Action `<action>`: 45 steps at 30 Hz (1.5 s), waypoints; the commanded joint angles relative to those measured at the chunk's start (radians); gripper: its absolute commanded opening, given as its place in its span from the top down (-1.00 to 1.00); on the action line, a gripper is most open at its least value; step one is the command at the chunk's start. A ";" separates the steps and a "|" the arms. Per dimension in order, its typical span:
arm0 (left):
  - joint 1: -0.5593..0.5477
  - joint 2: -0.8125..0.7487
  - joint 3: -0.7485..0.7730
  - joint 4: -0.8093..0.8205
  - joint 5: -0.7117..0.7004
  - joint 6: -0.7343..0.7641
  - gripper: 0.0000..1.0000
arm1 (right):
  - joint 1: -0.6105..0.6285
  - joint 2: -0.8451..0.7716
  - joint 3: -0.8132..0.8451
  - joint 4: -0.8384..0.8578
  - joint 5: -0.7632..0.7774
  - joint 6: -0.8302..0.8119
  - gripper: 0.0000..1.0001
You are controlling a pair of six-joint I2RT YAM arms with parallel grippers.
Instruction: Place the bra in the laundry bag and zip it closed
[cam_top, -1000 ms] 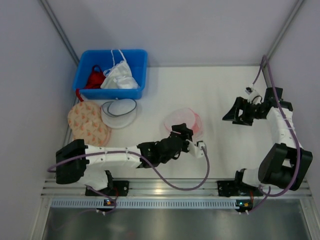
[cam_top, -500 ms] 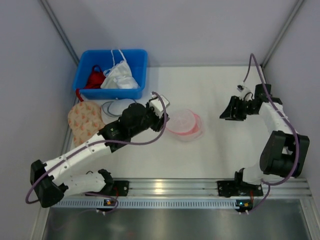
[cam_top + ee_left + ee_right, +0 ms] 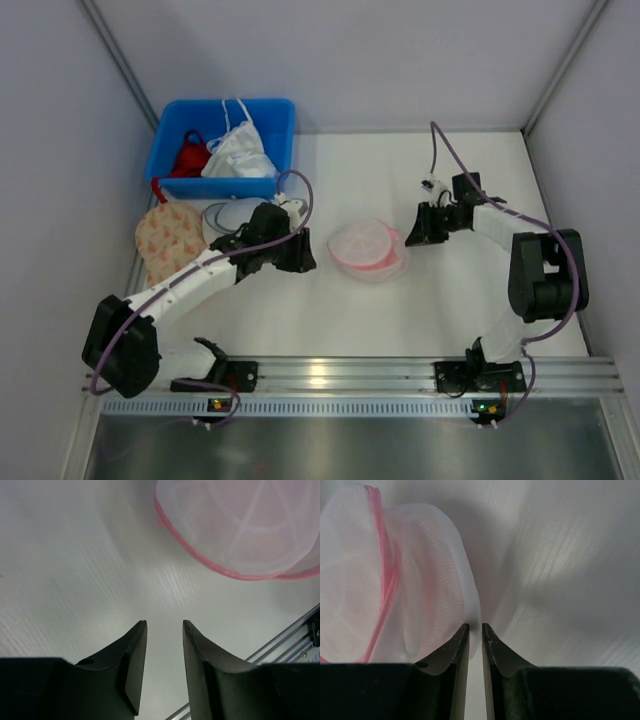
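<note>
Bright even light from above, soft shadows and glare on the table [image 3: 560, 565], wrist views slightly blurred

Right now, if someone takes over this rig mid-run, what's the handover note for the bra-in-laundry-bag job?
Left gripper: open, empty, short of the round white mesh laundry bag with pink rims.
Right gripper: nearly closed at the bag's mesh edge; can't confirm a pinch.
Bra: not inside the bag yet.
Left to do: can't tell whether the bag is zipped; check, put the bra in, then zip the bag closed.
</note>
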 commanded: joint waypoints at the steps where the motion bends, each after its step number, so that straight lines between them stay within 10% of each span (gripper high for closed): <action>1: 0.001 0.063 0.011 0.021 0.103 -0.129 0.20 | 0.050 0.014 -0.033 0.126 -0.001 0.022 0.67; 17: 0.019 0.527 0.258 0.401 0.152 -0.313 0.11 | 0.194 -0.207 -0.226 0.063 -0.183 0.079 0.58; 23: 0.099 0.690 0.413 0.427 0.158 -0.296 -0.10 | 0.151 -0.337 -0.139 -0.225 -0.211 -0.105 0.39; 34: 0.188 0.442 0.286 0.384 0.336 -0.082 -0.63 | -0.070 -0.480 0.003 -0.204 0.045 -0.133 -0.85; 45: 0.174 0.356 0.163 0.381 0.387 -0.137 -0.56 | -0.068 -0.305 -0.123 -0.114 -0.012 -0.033 -0.56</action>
